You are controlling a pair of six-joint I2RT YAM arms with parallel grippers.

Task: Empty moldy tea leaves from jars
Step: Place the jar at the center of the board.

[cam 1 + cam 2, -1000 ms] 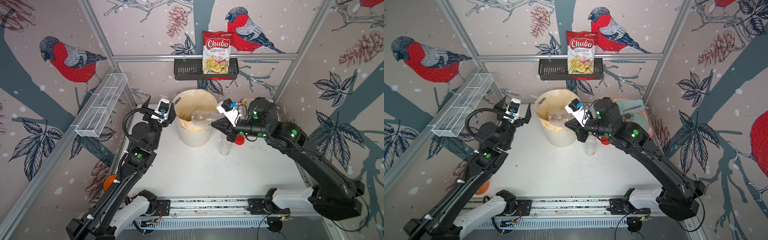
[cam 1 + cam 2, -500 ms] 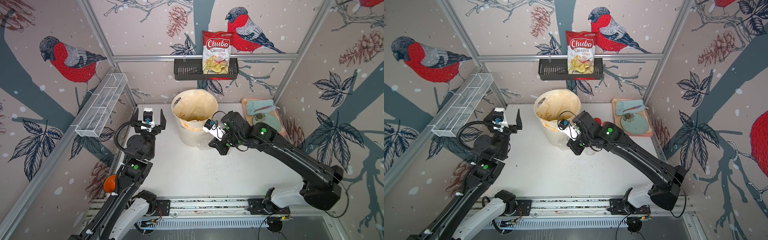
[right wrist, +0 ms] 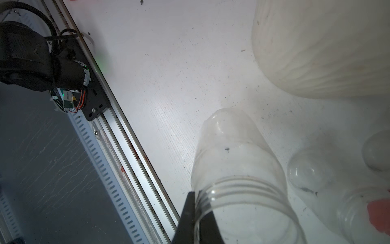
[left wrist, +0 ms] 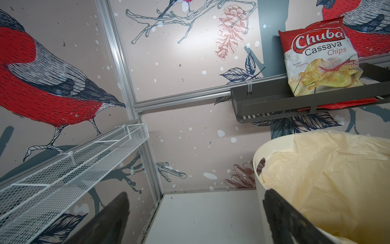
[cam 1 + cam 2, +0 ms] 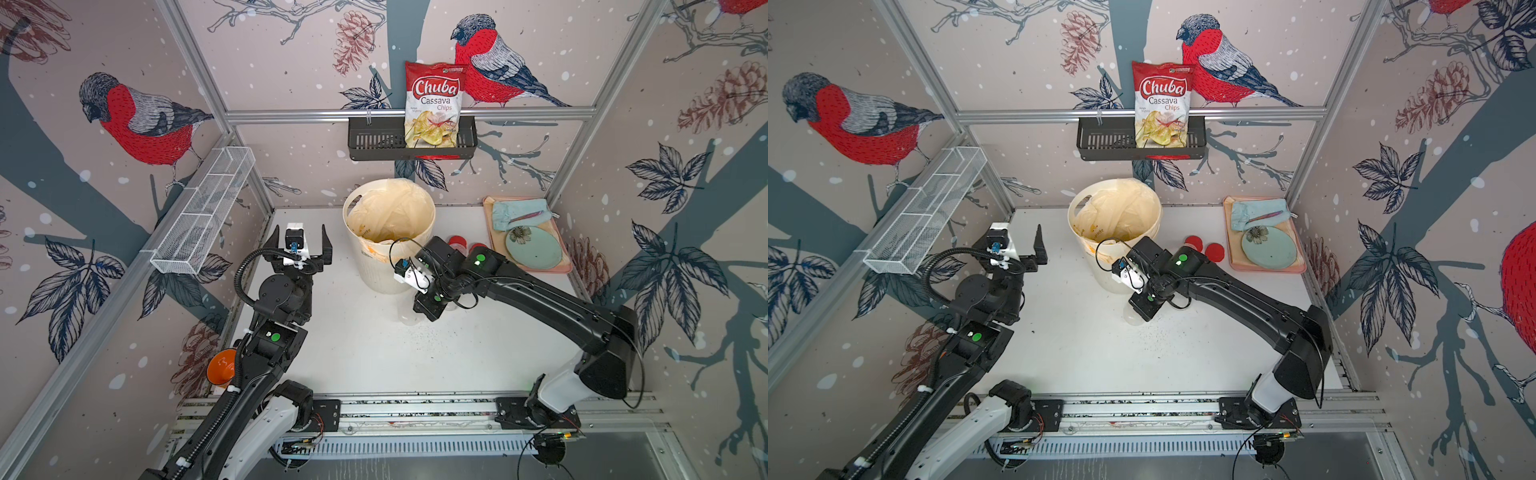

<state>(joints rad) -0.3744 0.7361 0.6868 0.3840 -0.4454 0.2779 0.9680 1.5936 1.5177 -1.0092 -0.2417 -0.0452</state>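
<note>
My right gripper is shut on the rim of a clear lidless jar, one finger inside and one outside. That jar is upright, low at the table in front of the white bin, and looks empty but for a dark speck. Two more clear jars stand beside it. Tea leaves show only as scattered crumbs on the table. My left gripper is open and empty, raised left of the bin.
Two red lids lie behind my right arm. A pink tray with a plate and cloth sits back right. A wire shelf hangs on the left wall, a black basket with chips on the back wall.
The right gripper has brought the jar down from its tipped pose over the bin to the table in front of it. My left arm has drawn back leftward from the bin, still open.
</note>
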